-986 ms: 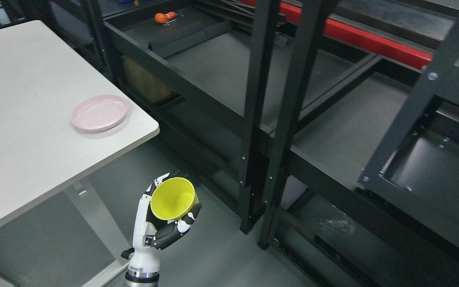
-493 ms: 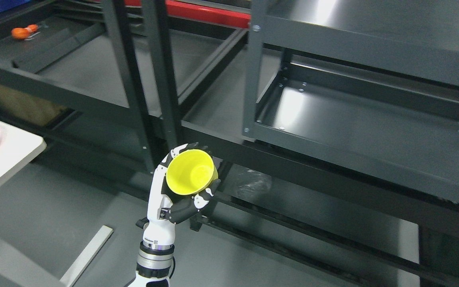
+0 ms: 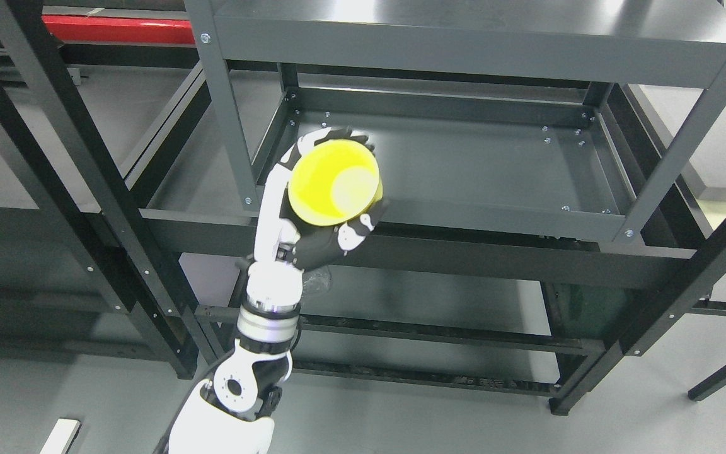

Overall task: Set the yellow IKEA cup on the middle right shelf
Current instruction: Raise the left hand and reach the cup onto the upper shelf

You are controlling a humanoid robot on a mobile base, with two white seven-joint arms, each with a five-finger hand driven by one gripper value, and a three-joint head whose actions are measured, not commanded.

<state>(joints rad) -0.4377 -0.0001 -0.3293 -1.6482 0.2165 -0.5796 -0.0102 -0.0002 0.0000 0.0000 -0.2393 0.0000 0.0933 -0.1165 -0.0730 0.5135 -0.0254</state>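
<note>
My left hand is shut on the yellow cup, its mouth tilted up toward the camera. The hand holds the cup in the air at the front left corner of a dark grey metal shelf tray in the rack straight ahead. The cup sits above the tray's front rail, not touching the shelf. The left arm rises from the bottom edge left of the middle. The right arm is out of view.
A grey upright post of the rack stands just left of the hand. An upper shelf overhangs the tray. Black rack uprights stand at the left, with a red beam behind. Lower crossbars run beneath.
The camera has swung right, so the table and pink plate have left the view. My left hand has lifted the cup up and forward to the shelf's front left corner.
</note>
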